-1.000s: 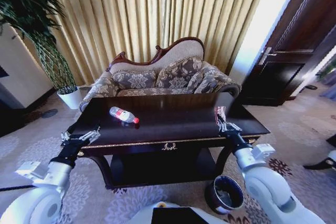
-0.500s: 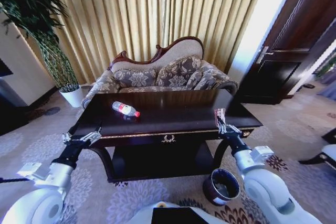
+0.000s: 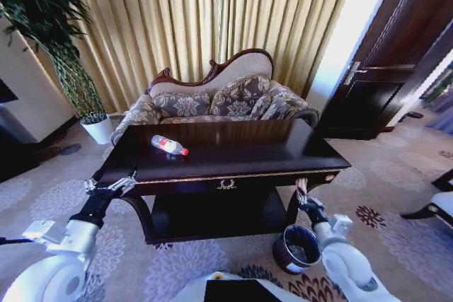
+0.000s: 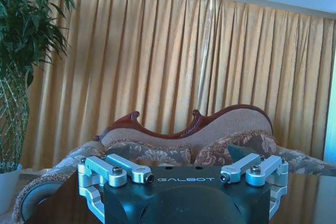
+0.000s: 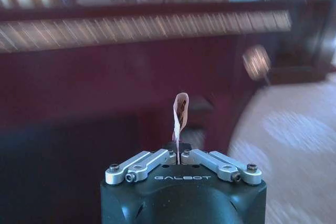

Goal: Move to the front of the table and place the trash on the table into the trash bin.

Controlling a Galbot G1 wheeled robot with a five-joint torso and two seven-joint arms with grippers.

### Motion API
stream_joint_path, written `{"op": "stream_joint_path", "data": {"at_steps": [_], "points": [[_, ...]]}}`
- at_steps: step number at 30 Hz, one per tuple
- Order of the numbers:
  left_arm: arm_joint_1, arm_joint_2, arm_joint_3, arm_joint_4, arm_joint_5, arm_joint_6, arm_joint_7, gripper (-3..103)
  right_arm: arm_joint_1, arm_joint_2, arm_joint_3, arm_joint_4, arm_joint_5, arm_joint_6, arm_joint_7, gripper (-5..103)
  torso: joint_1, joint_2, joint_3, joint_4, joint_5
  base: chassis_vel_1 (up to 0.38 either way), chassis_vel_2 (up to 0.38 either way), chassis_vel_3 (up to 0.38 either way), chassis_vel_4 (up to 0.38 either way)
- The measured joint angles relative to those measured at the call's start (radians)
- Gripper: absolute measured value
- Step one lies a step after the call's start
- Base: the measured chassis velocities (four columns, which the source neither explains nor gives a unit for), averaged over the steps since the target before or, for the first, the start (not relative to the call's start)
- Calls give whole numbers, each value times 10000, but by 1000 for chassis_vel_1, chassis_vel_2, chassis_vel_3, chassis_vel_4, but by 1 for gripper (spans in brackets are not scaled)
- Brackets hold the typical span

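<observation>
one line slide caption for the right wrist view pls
Right claw shut on a small tan wrapper, held in front of the dark-brown table's gold-trimmed edge.

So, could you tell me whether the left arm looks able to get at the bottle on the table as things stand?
Probably yes: the left gripper hangs open at the table's front-left corner, and the bottle lies on bare tabletop beyond it, nothing between.

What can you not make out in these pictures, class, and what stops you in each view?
- Trash bin contents, head view: dark inside, right arm overlaps the rim.
- Print on the wrapper pinched in the right gripper, right wrist view: too small, background motion-blurred.
- Bottle label text, head view: too small.
</observation>
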Motion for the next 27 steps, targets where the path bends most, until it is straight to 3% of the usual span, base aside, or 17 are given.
{"op": "stream_joint_path", "data": {"at_steps": [6, 10, 19, 26, 27], "points": [[-19, 58, -98, 137, -73, -40, 7, 100, 652, 178, -282, -1729, -503, 47, 27, 0, 0, 0, 0, -2, -1, 0, 0, 0, 0], [-51, 63, -52, 244, -74, -56, 23, 100, 1490, 370, -784, -3396, -1323, 125, 250, 0, 0, 0, 0, 1, -2, 0, 0, 0, 0], [-50, 13, -83, 399, -68, -151, 33, 100, 2368, 746, -1455, -5414, -2434, 149, 338, 0, 0, 0, 0, 1, -2, 0, 0, 0, 0], [-18, -61, -87, 436, -46, -215, 42, 100, 2968, 799, -1572, -6628, -2743, 249, 678, 0, 0, 0, 0, 2, -2, 0, 0, 0, 0], [-14, -62, -91, 436, -42, -218, 44, 100, 2987, 780, -1573, -6697, -2754, 252, 687, 5, 0, 0, 1, 1, -1, 0, 0, 0, 0]]}}
